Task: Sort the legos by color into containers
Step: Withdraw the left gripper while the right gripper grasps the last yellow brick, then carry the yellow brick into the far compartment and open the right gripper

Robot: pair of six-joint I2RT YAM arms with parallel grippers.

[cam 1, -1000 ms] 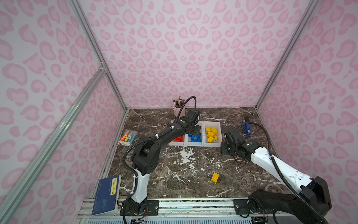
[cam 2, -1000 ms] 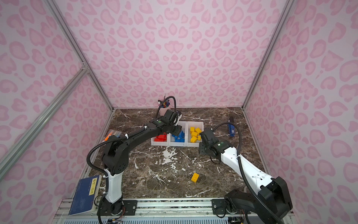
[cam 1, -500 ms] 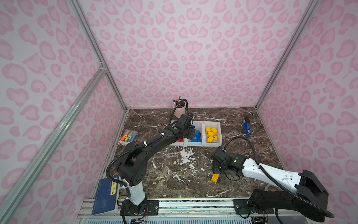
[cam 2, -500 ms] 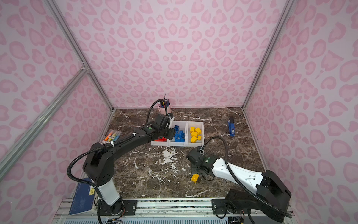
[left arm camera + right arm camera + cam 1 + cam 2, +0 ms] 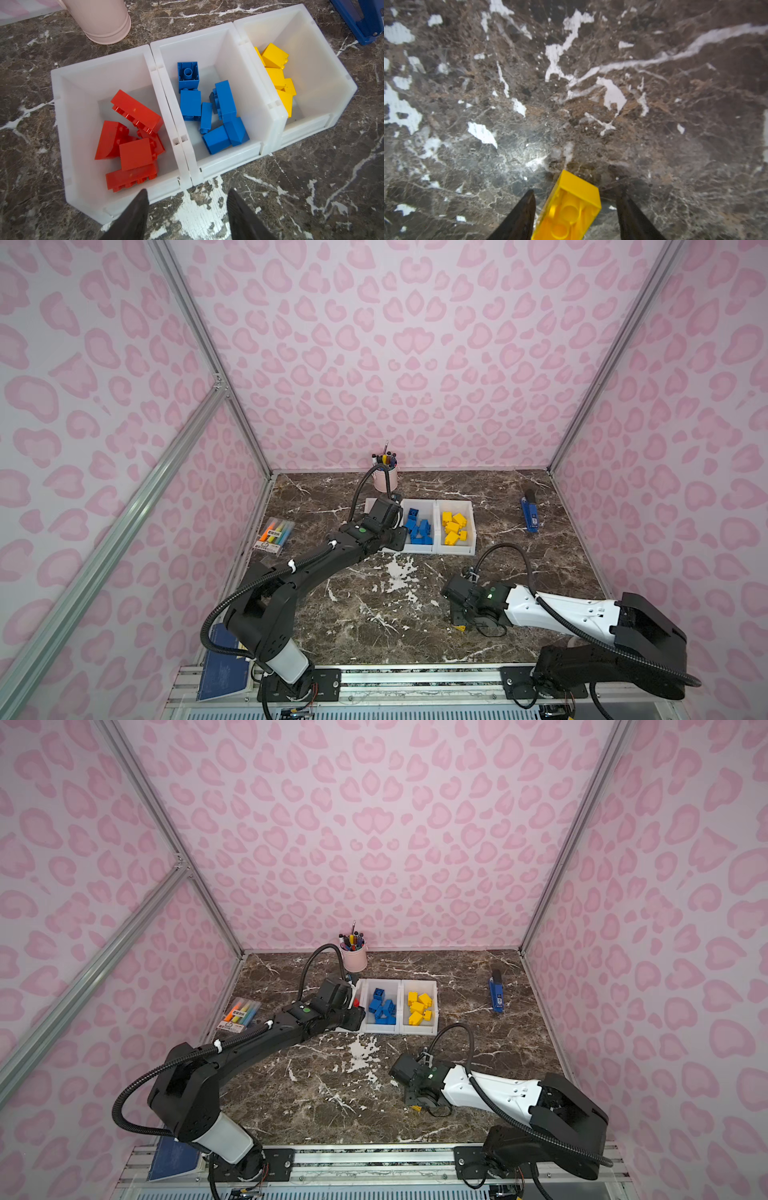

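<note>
The right hand, partly open and gripping nothing yet, straddles the lone yellow lego lying skewed on the counter, well apart from the containers, so closing jaws may catch a corner and squirt it away.

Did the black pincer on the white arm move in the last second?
Yes. The right gripper moved away from the white plastic bins, toward the near edge of the marble table, and now straddles the loose yellow plastic brick.
</note>
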